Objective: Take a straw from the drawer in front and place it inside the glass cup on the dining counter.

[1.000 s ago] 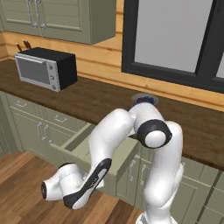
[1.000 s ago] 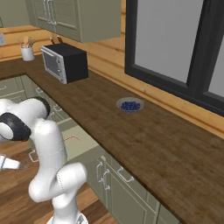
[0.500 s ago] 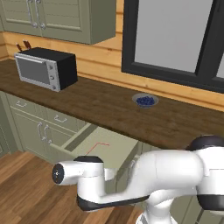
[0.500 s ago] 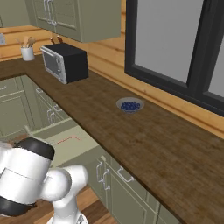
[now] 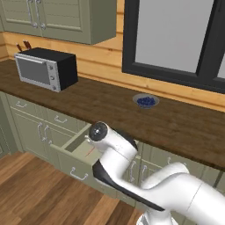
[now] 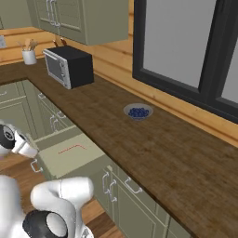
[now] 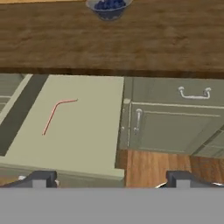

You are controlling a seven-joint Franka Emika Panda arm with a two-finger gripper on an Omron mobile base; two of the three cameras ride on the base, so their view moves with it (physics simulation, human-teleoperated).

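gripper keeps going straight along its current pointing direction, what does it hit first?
Probably the open drawer: in the hand view the gripper looks down over its pale floor, fingertips apart. The straw lies left of centre, so a straight run likely lands beside it. Depth is unclear.

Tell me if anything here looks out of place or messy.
Nothing is spilled or damaged. The drawer stands pulled open under the wall counter, with the bent straw lying alone on its floor. A bowl of blueberries sits upright.

The arm swung up from low over the floor, and its hand (image 7: 109, 178) came to hover in front of the open drawer (image 7: 83, 131), fingers spread wide.
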